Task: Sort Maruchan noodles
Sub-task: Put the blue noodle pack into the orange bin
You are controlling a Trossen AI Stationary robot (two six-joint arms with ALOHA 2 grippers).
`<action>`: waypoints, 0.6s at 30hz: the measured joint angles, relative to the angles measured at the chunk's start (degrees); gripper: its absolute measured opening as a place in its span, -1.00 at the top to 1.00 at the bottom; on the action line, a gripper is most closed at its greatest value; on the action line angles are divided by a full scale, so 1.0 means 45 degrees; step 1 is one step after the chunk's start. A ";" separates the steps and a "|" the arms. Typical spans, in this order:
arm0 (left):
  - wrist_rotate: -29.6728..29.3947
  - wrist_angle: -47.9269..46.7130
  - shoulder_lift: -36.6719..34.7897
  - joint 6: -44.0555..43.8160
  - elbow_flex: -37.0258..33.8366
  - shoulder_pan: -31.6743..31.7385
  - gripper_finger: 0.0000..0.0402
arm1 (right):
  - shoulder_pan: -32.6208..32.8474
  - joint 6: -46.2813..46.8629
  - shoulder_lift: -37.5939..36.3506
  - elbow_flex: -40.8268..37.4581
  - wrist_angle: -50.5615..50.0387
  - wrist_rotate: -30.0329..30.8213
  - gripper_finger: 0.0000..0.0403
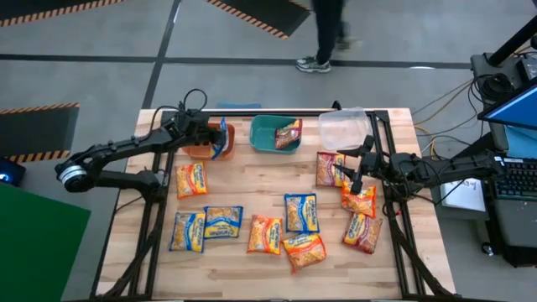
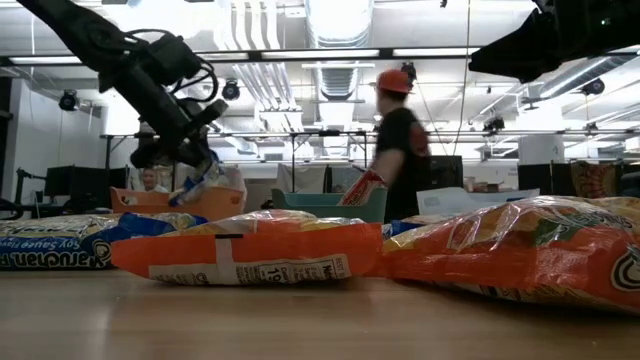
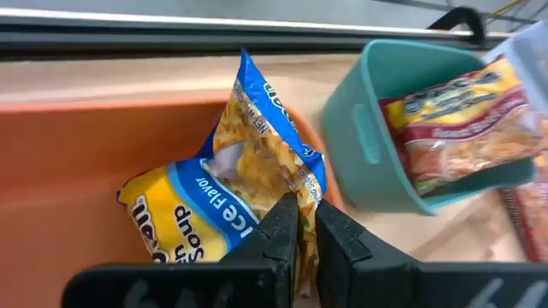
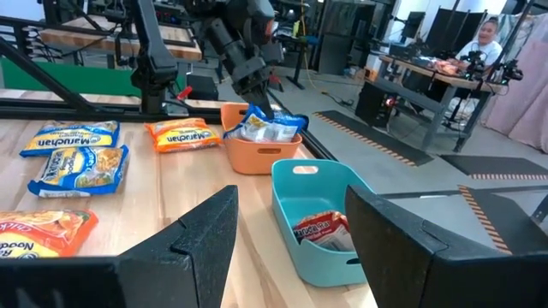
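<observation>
Blue-and-yellow plastic is pinched between the closed fingers of the left gripper [image 3: 298, 224], which holds a blue packet [image 3: 257, 184] by its edge so that it hangs into the orange bin [image 1: 200, 151] directly beneath. No other packet can be seen in that bin, so this looks like the start of the blue pile, and the gripper seems to be lowering its packet into the bin. Next to the gripper on its far side stands the teal bin [image 1: 270, 143] with one maroon packet [image 1: 289, 133] leaning inside, presumably the home for that colour. The clear bin [image 1: 342, 126] waits beyond it, likely for the orange-red sort. The right gripper [image 1: 356, 172] hovers with its fingers spread and nothing between them, over an orange-red packet [image 1: 359, 200] on the table [image 1: 252, 262]. The remaining loose packets [image 1: 300, 213] lie scattered flat, well apart from the left gripper, still unsorted.
</observation>
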 joint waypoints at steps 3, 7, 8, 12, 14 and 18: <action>0.0136 0.0783 0.0282 -0.0069 0.0000 -0.0041 0.97 | 0.0001 0.0000 0.0000 0.0000 -0.0002 0.0001 -0.02; 0.0132 0.1403 0.0536 0.0381 0.0000 -0.0039 0.97 | -0.0001 0.0000 0.0000 0.0000 -0.0007 -0.0001 -0.02; 0.0127 0.1485 0.0546 0.0496 0.0000 -0.0039 0.97 | -0.0004 0.0000 0.0000 0.0000 -0.0003 0.0001 -0.02; 0.0127 0.1453 0.0710 0.0960 -0.0032 -0.0062 0.97 | 0.0001 -0.0155 0.0000 0.0000 -0.0002 -0.0003 -0.02; 0.0119 0.1469 0.0800 0.1653 -0.0039 -0.0099 0.95 | -0.0004 -0.0194 0.0000 0.0000 -0.0002 0.0001 -0.02; -0.0087 0.1586 0.0906 0.2821 -0.0048 -0.0136 0.85 | -0.0003 0.0000 0.0000 0.0000 -0.0007 -0.0003 -0.02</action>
